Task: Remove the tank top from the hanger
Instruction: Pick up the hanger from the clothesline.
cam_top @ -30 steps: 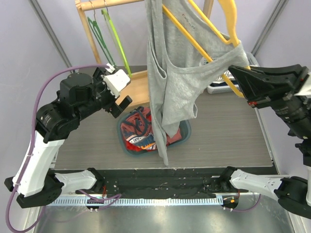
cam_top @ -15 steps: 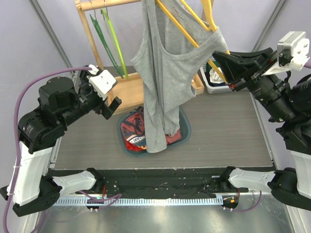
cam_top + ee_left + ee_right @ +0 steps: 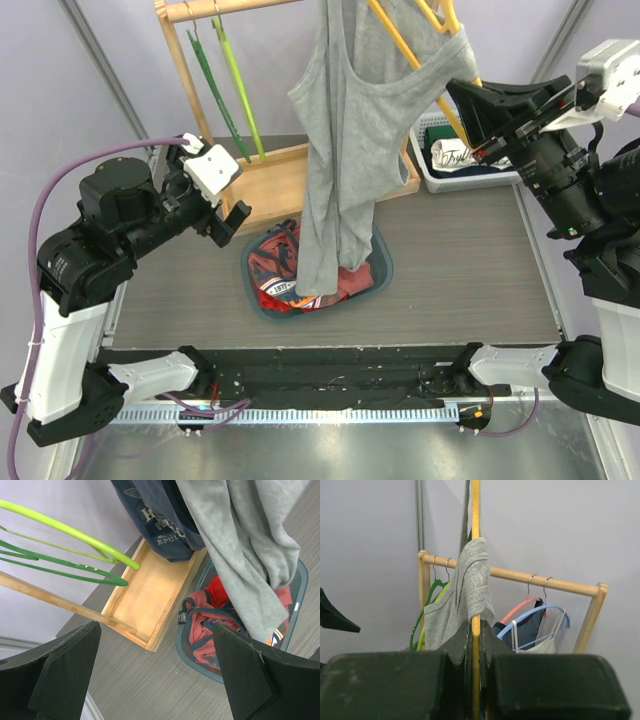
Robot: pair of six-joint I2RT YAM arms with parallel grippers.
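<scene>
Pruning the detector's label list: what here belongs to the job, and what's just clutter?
Job: gray tank top; yellow hanger; right gripper, shut on the hanger; left gripper, open.
Lying about: green hangers; wooden rack; basket of clothes; white bin.

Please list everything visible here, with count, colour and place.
hanger: one, yellow, in right gripper.
tank top: one, grey, on that hanger.
rack: one, wooden, back left.
green hangers: two, lime and dark, on rack.
pink hanger, blue hanger: one each, on rack.
T-shirt: one, navy, on rack.
basket: one, blue-grey, table middle, holding red clothes.
bin: one, white, back right.
left gripper: one, black, open, left of basket.
right gripper: one, black, shut on hanger.
</scene>
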